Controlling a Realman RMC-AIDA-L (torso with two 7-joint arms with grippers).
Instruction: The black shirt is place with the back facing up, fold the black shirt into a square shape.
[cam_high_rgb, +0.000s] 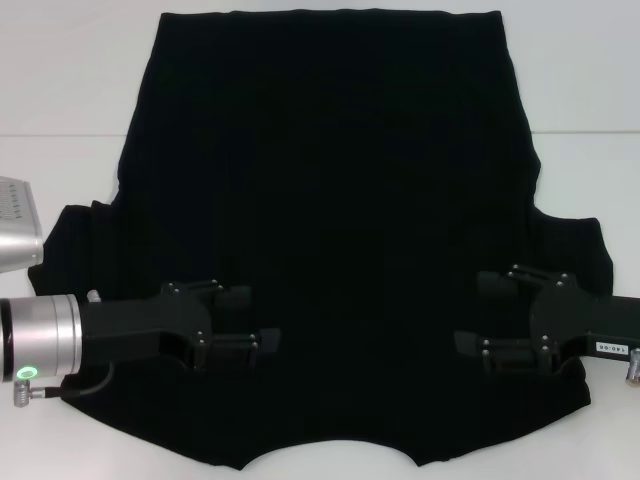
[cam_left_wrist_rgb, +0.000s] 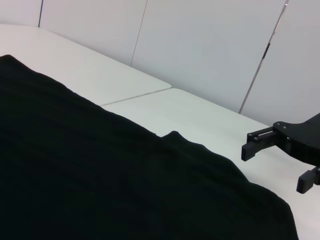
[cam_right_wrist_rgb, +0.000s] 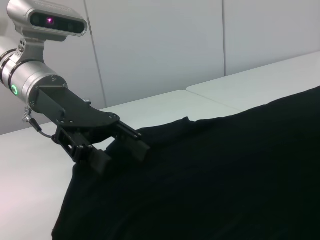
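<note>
I've got the left gripper and right gripper, jaws open, over the shoulders of the flat plain black fabric T-shirt, staged for a symmetric fold grab.

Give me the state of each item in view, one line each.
black shirt: spread flat on the table, plain side up, not folded yet.
left pincer: open, over the shirt beside its left sleeve.
right pincer: open, over the shirt beside its right sleeve.
table: white, shirt lying on it.

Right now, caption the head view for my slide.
Black shirt spread flat on white table; both open grippers, left and right, over its shoulders.
</note>
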